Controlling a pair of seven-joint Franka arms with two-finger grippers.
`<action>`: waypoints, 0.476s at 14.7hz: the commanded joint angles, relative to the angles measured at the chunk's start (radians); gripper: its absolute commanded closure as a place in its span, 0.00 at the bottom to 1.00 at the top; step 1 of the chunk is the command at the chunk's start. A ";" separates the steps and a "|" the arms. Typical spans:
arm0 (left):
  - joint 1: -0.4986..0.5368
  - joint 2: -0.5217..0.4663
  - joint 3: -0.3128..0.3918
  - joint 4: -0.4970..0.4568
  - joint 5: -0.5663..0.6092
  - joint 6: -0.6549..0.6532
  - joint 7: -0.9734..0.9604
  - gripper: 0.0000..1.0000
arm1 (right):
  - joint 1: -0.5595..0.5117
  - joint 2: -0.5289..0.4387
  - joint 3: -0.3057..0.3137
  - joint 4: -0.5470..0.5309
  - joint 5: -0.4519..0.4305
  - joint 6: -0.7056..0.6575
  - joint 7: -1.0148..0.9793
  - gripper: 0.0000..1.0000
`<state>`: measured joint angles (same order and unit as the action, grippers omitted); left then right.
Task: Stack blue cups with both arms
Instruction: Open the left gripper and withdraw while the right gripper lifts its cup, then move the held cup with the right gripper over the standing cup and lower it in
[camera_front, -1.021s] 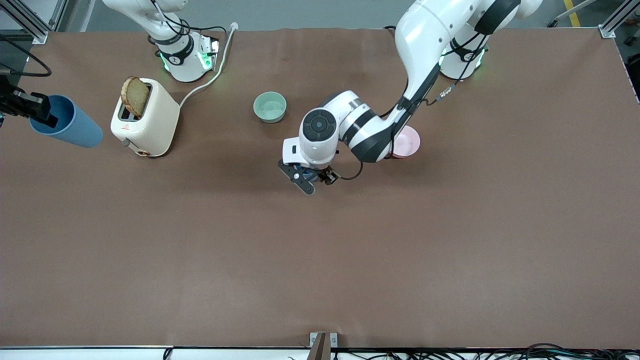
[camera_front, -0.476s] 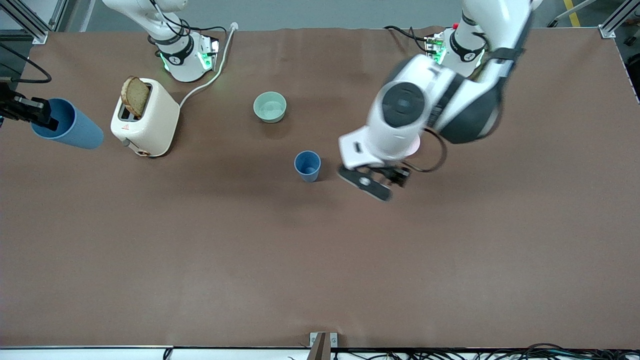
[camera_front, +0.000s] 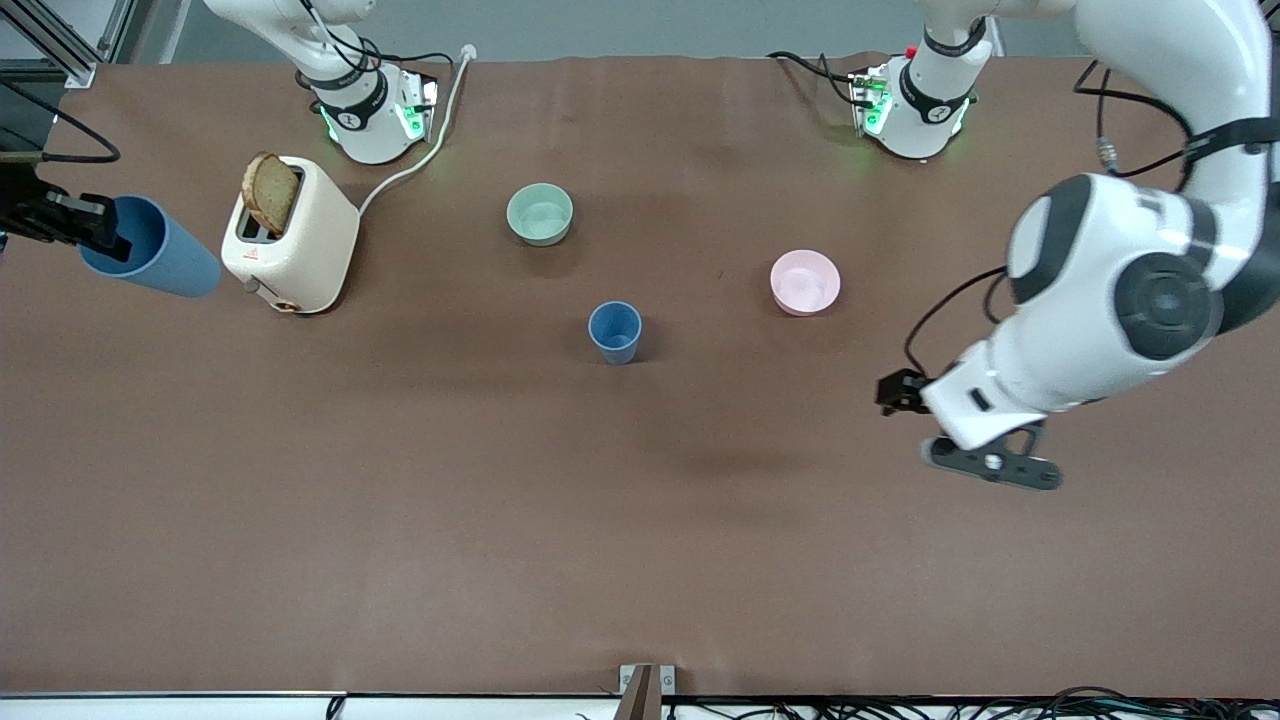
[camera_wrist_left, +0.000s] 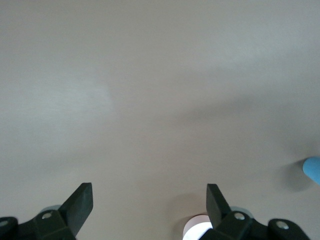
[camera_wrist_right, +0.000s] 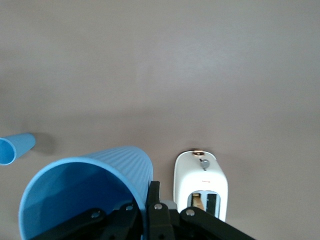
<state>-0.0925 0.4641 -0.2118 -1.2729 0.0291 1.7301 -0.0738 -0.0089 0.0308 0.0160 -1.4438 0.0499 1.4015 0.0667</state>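
One blue cup (camera_front: 614, 331) stands upright on the table between the two bowls and a little nearer to the front camera. It also shows in the left wrist view (camera_wrist_left: 312, 169) and the right wrist view (camera_wrist_right: 15, 147). My right gripper (camera_front: 98, 228) is shut on the rim of the second blue cup (camera_front: 155, 262). It holds that cup tilted in the air beside the toaster, at the right arm's end of the table. The right wrist view shows this cup (camera_wrist_right: 85, 195) in the right gripper (camera_wrist_right: 147, 202). My left gripper (camera_front: 992, 468) is open and empty over bare table; its fingers (camera_wrist_left: 80, 202) stand wide apart.
A cream toaster (camera_front: 295, 235) with a slice of bread (camera_front: 270, 190) stands near the right arm's base, its cord running to the table's edge. A mint-green bowl (camera_front: 540, 213) and a pink bowl (camera_front: 805, 282) sit mid-table. The brown table (camera_front: 600, 520) is bare nearer the front camera.
My left gripper has let go of the standing cup and swung up and away toward the left arm's end of the table. The right gripper with its cup has shifted slightly toward the toaster.
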 joint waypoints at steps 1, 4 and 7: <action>0.005 -0.080 0.051 -0.017 -0.015 -0.055 -0.014 0.00 | 0.010 0.000 0.045 -0.020 0.025 0.045 0.018 0.99; -0.006 -0.159 0.175 -0.028 -0.018 -0.053 0.008 0.00 | 0.006 -0.002 0.149 -0.119 0.044 0.141 0.096 0.99; 0.004 -0.237 0.250 -0.054 -0.021 -0.057 0.012 0.00 | 0.012 -0.002 0.286 -0.197 0.047 0.268 0.260 0.99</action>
<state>-0.0848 0.2975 -0.0156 -1.2746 0.0260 1.6813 -0.0668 0.0048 0.0495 0.2235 -1.5723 0.0897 1.5943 0.2277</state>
